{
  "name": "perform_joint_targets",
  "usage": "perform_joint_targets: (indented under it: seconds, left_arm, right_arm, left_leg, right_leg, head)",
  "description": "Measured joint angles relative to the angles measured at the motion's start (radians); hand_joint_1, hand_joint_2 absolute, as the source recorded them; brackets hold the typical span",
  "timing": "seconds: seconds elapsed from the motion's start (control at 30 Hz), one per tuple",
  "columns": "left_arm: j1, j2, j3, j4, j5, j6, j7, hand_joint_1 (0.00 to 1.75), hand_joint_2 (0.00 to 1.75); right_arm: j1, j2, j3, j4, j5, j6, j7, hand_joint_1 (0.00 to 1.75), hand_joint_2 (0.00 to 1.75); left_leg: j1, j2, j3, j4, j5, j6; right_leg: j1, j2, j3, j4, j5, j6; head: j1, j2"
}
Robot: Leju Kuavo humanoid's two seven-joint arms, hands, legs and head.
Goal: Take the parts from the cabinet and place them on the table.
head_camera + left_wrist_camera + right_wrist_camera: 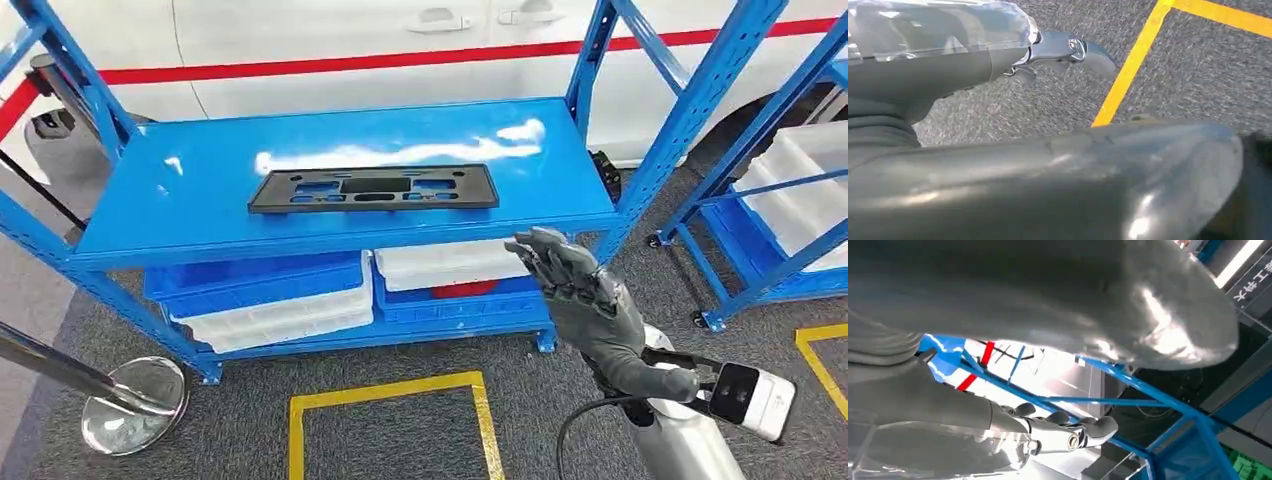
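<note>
Fingers [560, 265] of the right hand [585, 305] are spread and empty, raised before the shelf edge.
The black part [373, 188] lies flat on the blue shelf [200, 200]; a reach is judged underway, a forward grasp needed next.

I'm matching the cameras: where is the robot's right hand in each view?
Head view: right hand lower right, raised before the blue rack.
Left wrist view: faces grey carpet and a yellow floor line.
Right wrist view: right hand close up, fingers extended toward the rack.
Shared landmark: the blue rack.
</note>
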Motion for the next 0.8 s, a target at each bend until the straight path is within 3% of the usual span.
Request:
perform_joint_targets:
  seconds: [0.03, 0.1, 0.13, 0.2, 0.27, 0.3, 0.33, 0.4, 0.43, 0.47, 0.5, 0.53, 0.57, 0.6, 0.63, 0.67, 0.7, 0.73, 0.77, 0.8]
  left_arm:
    - [0.001, 0.002, 0.0, 0.0, 0.0, 0.0, 0.0, 0.0, 0.0]
    - [0.002, 0.003, 0.0, 0.002, 0.0, 0.0, 0.0, 0.0, 0.0]
    - [0.002, 0.003, -0.001, 0.004, 0.0, 0.0, 0.0, 0.0, 0.0]
    - [-0.001, 0.003, -0.003, 0.004, 0.0, 0.0, -0.002, 0.0, 0.0]
    - [-0.001, 0.003, -0.005, 0.004, -0.002, 0.002, -0.002, 0.0, 0.0]
    - [-0.002, 0.003, -0.006, 0.004, -0.002, 0.003, -0.002, 0.0, 0.0]
    - [-0.003, 0.004, -0.006, 0.004, -0.002, 0.003, -0.002, 0.0, 0.0]
    - [-0.006, 0.005, -0.007, 0.004, 0.0, 0.003, -0.002, 0.0, 0.0]
    - [-0.005, 0.005, -0.009, 0.004, 0.0, 0.003, -0.002, 0.0, 0.0]
    - [-0.004, 0.005, -0.012, 0.004, 0.0, 0.003, -0.002, 0.0, 0.0]
    - [-0.004, 0.004, -0.016, 0.004, 0.0, 0.003, -0.002, 0.0, 0.0]
    - [-0.004, 0.004, -0.019, 0.004, 0.0, 0.003, -0.001, 0.0, 0.0]
    - [-0.005, 0.004, -0.021, 0.004, -0.001, 0.003, -0.001, 0.0, 0.0]
    - [-0.004, 0.004, -0.022, 0.004, -0.001, 0.003, -0.001, 0.0, 0.0]
    - [-0.005, -0.002, -0.023, 0.004, -0.001, 0.002, -0.001, 0.0, 0.0]
    - [-0.007, -0.002, -0.023, 0.004, -0.001, 0.001, -0.001, 0.0, 0.0]
    - [-0.006, 0.0, -0.023, 0.004, 0.0, 0.0, 0.0, 0.0, 0.0]
    - [-0.006, 0.0, -0.023, 0.004, -0.001, 0.0, 0.0, 0.0, 0.0]
    - [-0.008, 0.001, -0.023, 0.004, -0.002, 0.0, 0.0, 0.0, 0.0]
    - [-0.009, 0.004, -0.023, 0.004, -0.002, 0.0, -0.001, 0.0, 0.0]
  right_arm:
    - [0.0, 0.0, 0.001, 0.0, 0.0, -0.001, 0.0, 0.0, 0.0]
    - [0.0, 0.0, 0.006, 0.0, 0.0, -0.003, 0.0, 0.0, 0.0]
    - [-0.001, 0.0, 0.008, 0.002, 0.0, -0.004, 0.0, 0.0, 0.0]
    - [-0.003, 0.0, 0.01, 0.002, 0.0, -0.01, 0.0, 0.0, 0.0]
    - [-0.003, -0.002, 0.011, 0.002, 0.001, -0.016, 0.0, 0.0, 0.0]
    - [-0.004, -0.002, 0.012, 0.002, 0.0, -0.016, 0.0, 0.0, 0.0]
    - [-0.008, -0.003, 0.013, 0.002, 0.0, -0.016, 0.0, 0.0, 0.0]
    - [-0.005, -0.008, 0.013, 0.003, 0.0, -0.016, 0.0, 0.0, 0.0]
    - [-0.004, -0.009, 0.014, 0.004, 0.0, -0.016, 0.0, 0.0, 0.0]
    - [-0.004, -0.01, 0.014, 0.005, 0.0, -0.016, 0.0, 0.0, 0.0]
    - [-0.004, -0.011, 0.014, 0.005, 0.0, -0.018, 0.0, 0.0, 0.0]
    - [-0.004, -0.014, 0.015, 0.005, -0.001, -0.018, 0.0, 0.0, 0.0]
    - [-0.004, -0.018, 0.016, 0.005, -0.003, -0.018, 0.0, 0.0, 0.0]
    - [-0.005, -0.024, 0.016, 0.005, -0.006, -0.021, 0.0, 0.0, 0.0]
    - [-0.004, -0.029, 0.016, 0.007, -0.009, -0.025, 0.0, 0.0, 0.0]
    - [-0.006, -0.033, 0.018, 0.01, -0.01, -0.03, 0.0, 0.0, 0.0]
    - [-0.007, -0.037, 0.02, 0.01, -0.013, -0.036, 0.0, 0.0, 0.0]
    - [-0.008, -0.042, 0.024, 0.011, -0.016, -0.041, 0.0, 0.0, 0.0]
    - [-0.007, -0.045, 0.029, 0.011, -0.018, -0.048, 0.0, 0.0, 0.0]
    - [-0.006, -0.05, 0.037, 0.011, -0.018, -0.059, 0.0, 0.0, 0.0]
  left_leg:
    - [0.003, 0.0, 0.022, -0.076, 0.054, -0.005]
    - [0.009, 0.0, 0.069, -0.242, 0.177, -0.002]
    - [0.001, -0.001, 0.067, -0.242, 0.137, 0.005]
    - [-0.003, -0.002, 0.07, -0.24, 0.149, 0.028]
    - [0.0, -0.004, 0.086, -0.247, 0.145, 0.043]
    - [0.001, -0.004, 0.097, -0.253, 0.142, 0.049]
    - [0.0, -0.004, 0.103, -0.255, 0.137, 0.055]
    - [-0.003, -0.005, 0.111, -0.255, 0.124, 0.061]
    - [-0.005, -0.006, 0.119, -0.255, 0.116, 0.063]
    - [-0.008, -0.007, 0.13, -0.255, 0.108, 0.064]
    - [-0.011, -0.007, 0.142, -0.255, 0.099, 0.064]
    - [-0.013, -0.008, 0.156, -0.255, 0.089, 0.064]
    - [-0.017, -0.009, 0.173, -0.256, 0.079, 0.063]
    - [-0.017, -0.009, 0.178, -0.259, 0.069, 0.062]
    - [-0.021, -0.009, 0.191, -0.256, 0.061, 0.055]
    - [-0.019, -0.01, 0.189, -0.258, 0.056, 0.049]
    - [-0.018, -0.009, 0.192, -0.265, 0.051, 0.043]
    - [-0.019, -0.007, 0.203, -0.251, 0.062, 0.036]
    - [-0.022, -0.007, 0.212, -0.252, 0.06, 0.031]
    - [-0.018, -0.007, 0.202, -0.229, 0.054, 0.029]
  right_leg:
    - [-0.003, 0.002, 0.015, 0.001, -0.01, 0.005]
    - [-0.007, 0.002, 0.037, 0.001, -0.033, 0.018]
    - [-0.006, 0.004, 0.044, 0.005, -0.039, 0.025]
    - [-0.003, 0.004, 0.046, 0.004, -0.045, 0.041]
    - [-0.007, 0.003, 0.046, 0.016, -0.042, 0.052]
    - [-0.01, 0.001, 0.03, 0.058, -0.038, 0.056]
    - [-0.01, 0.0, -0.007, 0.119, -0.046, 0.056]
    - [-0.01, 0.001, -0.106, 0.26, -0.109, 0.06]
    - [-0.01, 0.001, -0.151, 0.311, -0.14, 0.06]
    - [-0.01, 0.001, -0.173, 0.318, -0.139, 0.06]
    - [-0.009, 0.001, -0.174, 0.287, -0.112, 0.057]
    - [-0.006, 0.0, -0.16, 0.226, -0.064, 0.049]
    - [-0.001, 0.0, -0.135, 0.14, -0.001, 0.039]
    - [0.005, -0.004, -0.115, 0.061, 0.067, 0.021]
    - [0.016, -0.007, -0.116, 0.035, 0.072, 0.014]
    - [0.017, -0.007, -0.111, 0.025, 0.055, 0.014]
    - [0.019, -0.007, -0.107, 0.025, 0.069, 0.012]
    - [0.02, -0.003, -0.1, 0.015, 0.065, 0.007]
    - [0.011, -0.001, -0.081, 0.007, 0.063, 0.004]
    - [0.007, -0.004, -0.064, -0.004, 0.061, 0.002]
  head:
    - [0.0, 0.0]
    - [0.0, 0.0]
    - [0.0, 0.0]
    - [0.0, 0.0]
    - [0.0, 0.0]
    - [0.0, 0.0]
    - [0.0, 0.0]
    - [0.0, 0.0]
    - [0.0, 0.0]
    - [0.0, 0.0]
    - [0.0, 0.0]
    - [0.0, 0.0]
    - [0.0, 0.0]
    - [0.0, 0.0]
    - [0.0, 0.0]
    - [0.002, 0.0]
    - [0.002, 0.0]
    - [0.001, 0.0]
    - [0.002, 0.0]
    - [0.002, 0.0]
